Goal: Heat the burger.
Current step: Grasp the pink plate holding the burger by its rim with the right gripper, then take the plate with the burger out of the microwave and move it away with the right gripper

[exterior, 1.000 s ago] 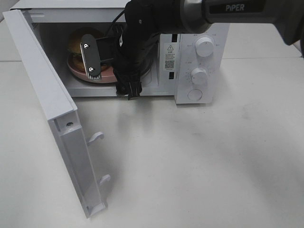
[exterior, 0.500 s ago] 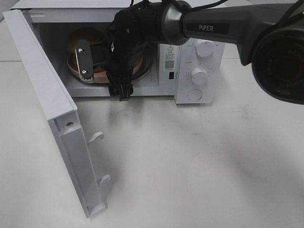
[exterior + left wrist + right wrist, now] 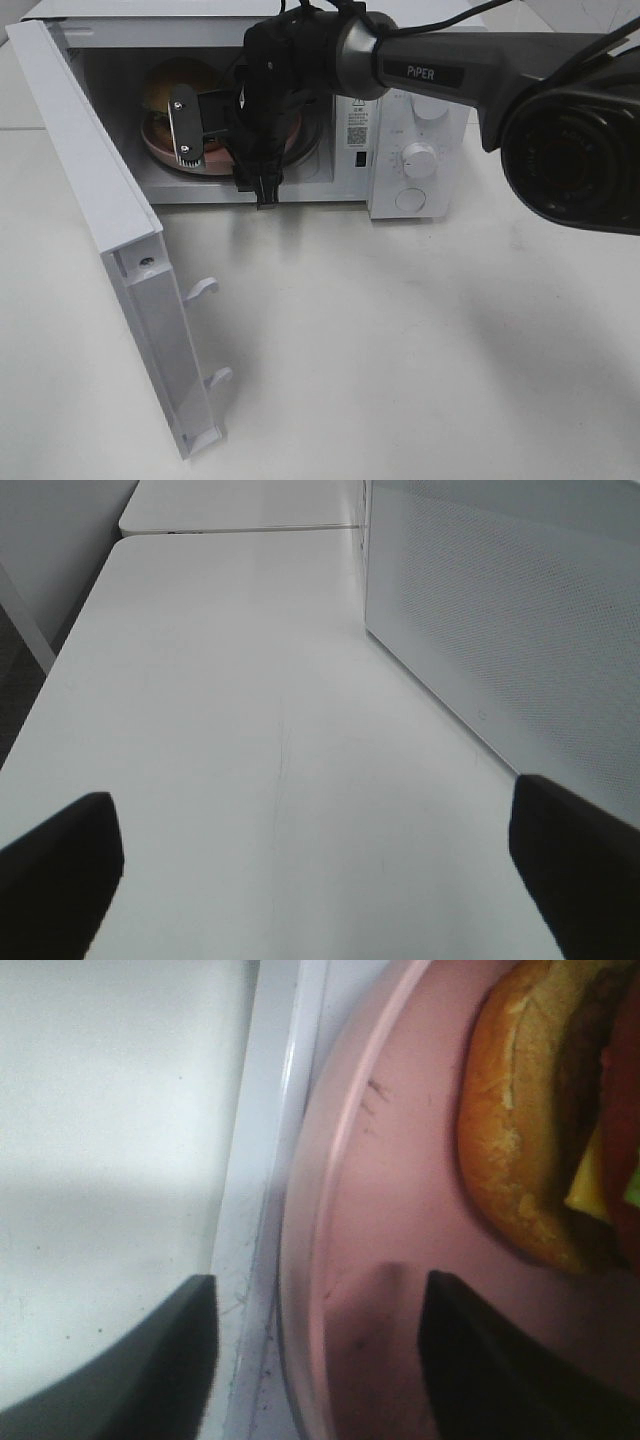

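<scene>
The burger (image 3: 172, 84) sits on a pink plate (image 3: 156, 146) inside the open microwave (image 3: 410, 200), toward the cavity's left. The right wrist view shows its golden bun, dark patty and yellow layer (image 3: 520, 1130) close up on the plate (image 3: 400, 1160). My right gripper (image 3: 192, 150) reaches into the opening at the plate's front edge. Its jaws (image 3: 318, 1360) are open and straddle the plate's rim, one finger (image 3: 150, 1360) outside it and one (image 3: 500, 1360) over the plate, neither visibly touching it. My left gripper (image 3: 320, 870) is open above the bare table, out of the exterior view.
The microwave door (image 3: 100, 200) stands swung out to the left, its latch hooks (image 3: 205, 288) sticking out to the right. Two knobs (image 3: 420, 158) are on the right panel. The microwave's perforated side wall (image 3: 500, 630) stands close beside the left gripper. The right arm (image 3: 440, 60) crosses over the microwave.
The right arm has turned and its gripper has shifted a little left along the plate's front edge. Its jaws have narrowed around the rim. The burger and plate have not moved.
</scene>
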